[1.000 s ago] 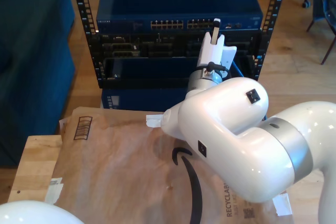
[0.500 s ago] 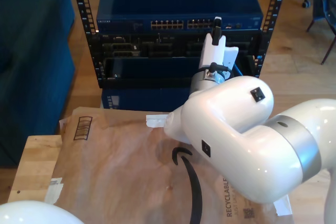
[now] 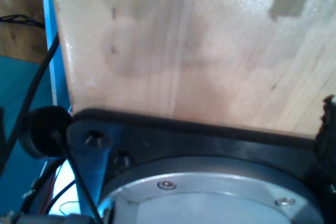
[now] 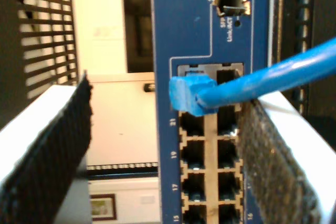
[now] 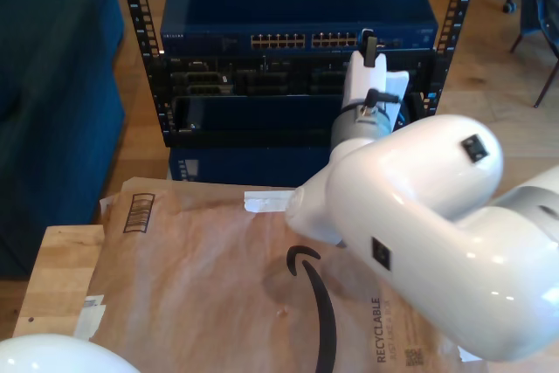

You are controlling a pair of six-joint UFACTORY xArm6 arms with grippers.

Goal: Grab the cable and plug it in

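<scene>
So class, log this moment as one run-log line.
phase: insertion | second end effector: at network switch | cable plug: in its port, seated | first end effector: over wooden surface

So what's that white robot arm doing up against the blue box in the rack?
It's plugging in a network cable. My second claw holds the blue ethernet cable in front of the network switch, with the plug seated in one of the end ports. My first claw sits idle over the wooden table.

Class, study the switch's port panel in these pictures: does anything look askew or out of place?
No. The cable's plug sits in one of the switch's end ports, its cable trailing sideways.
</scene>
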